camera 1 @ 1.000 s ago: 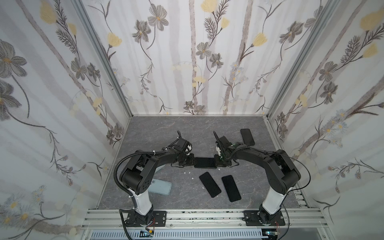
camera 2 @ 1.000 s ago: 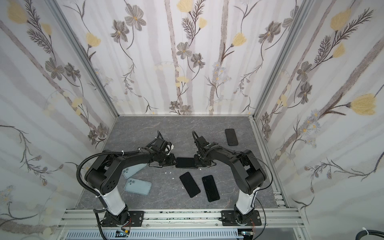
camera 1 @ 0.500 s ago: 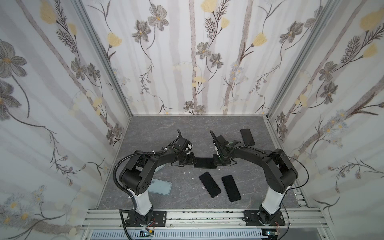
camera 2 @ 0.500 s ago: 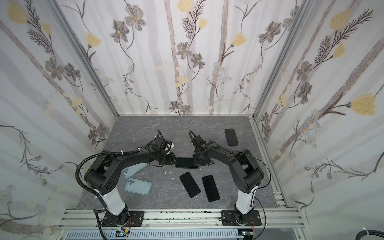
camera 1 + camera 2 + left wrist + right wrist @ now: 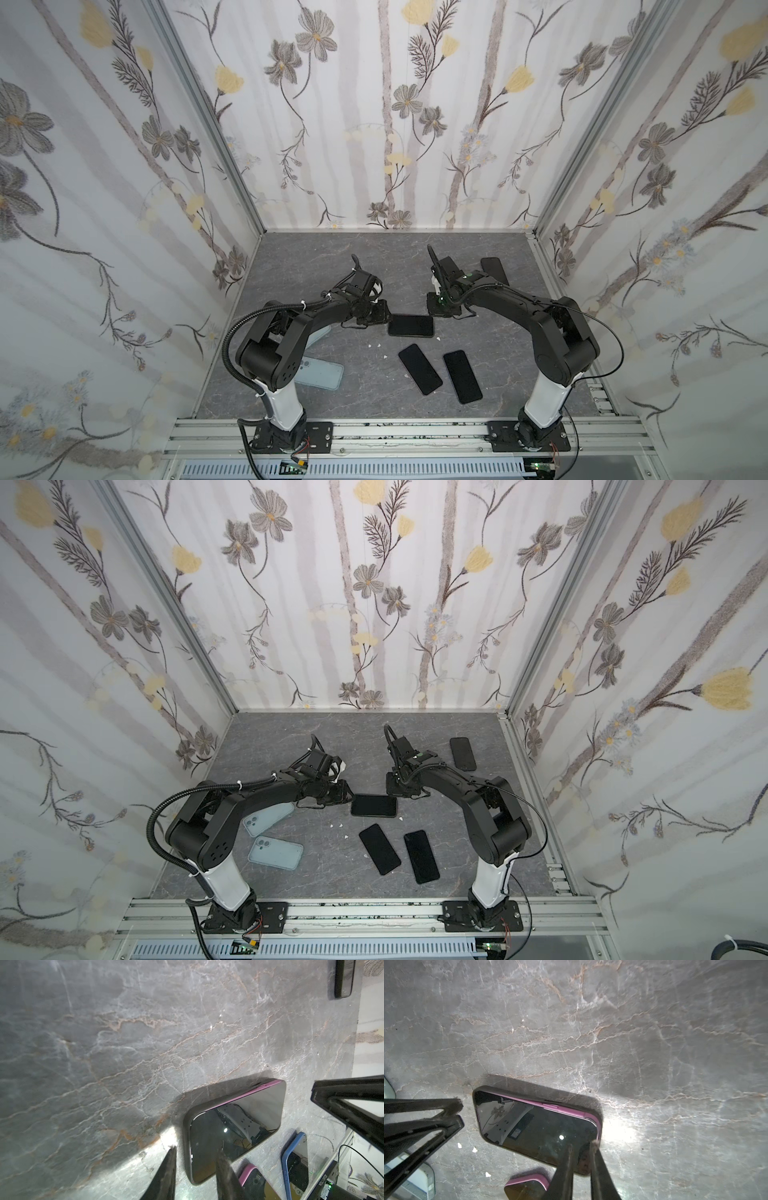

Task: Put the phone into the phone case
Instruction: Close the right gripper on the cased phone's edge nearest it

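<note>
right hand [image 5: 581,1145] shifted, narrowed over phone [image 5: 537,1128]

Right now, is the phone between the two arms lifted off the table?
No, in the left wrist view the phone with the pink edge, partly in its dark case, lies flat on the grey marbled table.

Left gripper [image 5: 195,1151] slightly parted, right gripper [image 5: 581,1144] nearly closed

robot test booth, floral wallpaper walls [image 5: 386,124], aluminium frame rail [image 5: 374,432], marble-look tabletop [image 5: 374,257]
</note>
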Controlling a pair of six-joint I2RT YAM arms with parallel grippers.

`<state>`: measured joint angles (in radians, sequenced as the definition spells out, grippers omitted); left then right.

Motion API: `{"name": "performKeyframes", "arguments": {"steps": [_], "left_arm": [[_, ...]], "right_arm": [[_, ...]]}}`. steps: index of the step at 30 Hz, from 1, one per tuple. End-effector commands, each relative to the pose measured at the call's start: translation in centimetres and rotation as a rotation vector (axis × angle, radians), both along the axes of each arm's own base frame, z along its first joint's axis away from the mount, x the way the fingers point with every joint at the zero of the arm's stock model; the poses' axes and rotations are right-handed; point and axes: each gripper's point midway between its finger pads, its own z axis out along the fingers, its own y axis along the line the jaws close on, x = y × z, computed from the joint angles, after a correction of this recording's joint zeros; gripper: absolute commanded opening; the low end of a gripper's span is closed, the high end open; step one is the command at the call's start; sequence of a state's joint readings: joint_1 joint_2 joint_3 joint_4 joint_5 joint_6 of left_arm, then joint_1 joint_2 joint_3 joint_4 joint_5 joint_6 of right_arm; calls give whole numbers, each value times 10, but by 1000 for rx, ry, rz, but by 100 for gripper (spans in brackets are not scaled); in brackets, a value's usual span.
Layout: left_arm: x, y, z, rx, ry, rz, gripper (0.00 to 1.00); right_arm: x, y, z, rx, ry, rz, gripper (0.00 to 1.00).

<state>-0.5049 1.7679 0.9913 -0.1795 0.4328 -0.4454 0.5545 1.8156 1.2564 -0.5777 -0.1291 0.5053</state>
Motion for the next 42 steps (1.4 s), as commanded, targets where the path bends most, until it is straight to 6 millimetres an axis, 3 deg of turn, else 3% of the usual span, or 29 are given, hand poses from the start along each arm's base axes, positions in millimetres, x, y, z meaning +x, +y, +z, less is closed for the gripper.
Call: {"name": "performKeyframes", "arguments": {"steps": [1, 14, 19, 34, 42], "left_arm": [[3, 0, -1, -7, -7, 19, 31], [3, -1, -12, 6, 15, 18, 31], [2, -1, -14, 15, 16, 14, 31], [-4, -3, -22, 20, 31, 7, 31], [-4, -2, -25, 26, 34, 5, 31]], "right_arm": [[2, 3, -5, 7, 4, 20, 13], [2, -4, -24, -51, 27, 19, 13], [-1, -10, -33, -94, 42, 22, 9], [-31, -20, -78, -229, 152, 73, 9], [-43, -25, -91, -257, 195, 84, 9]]}}
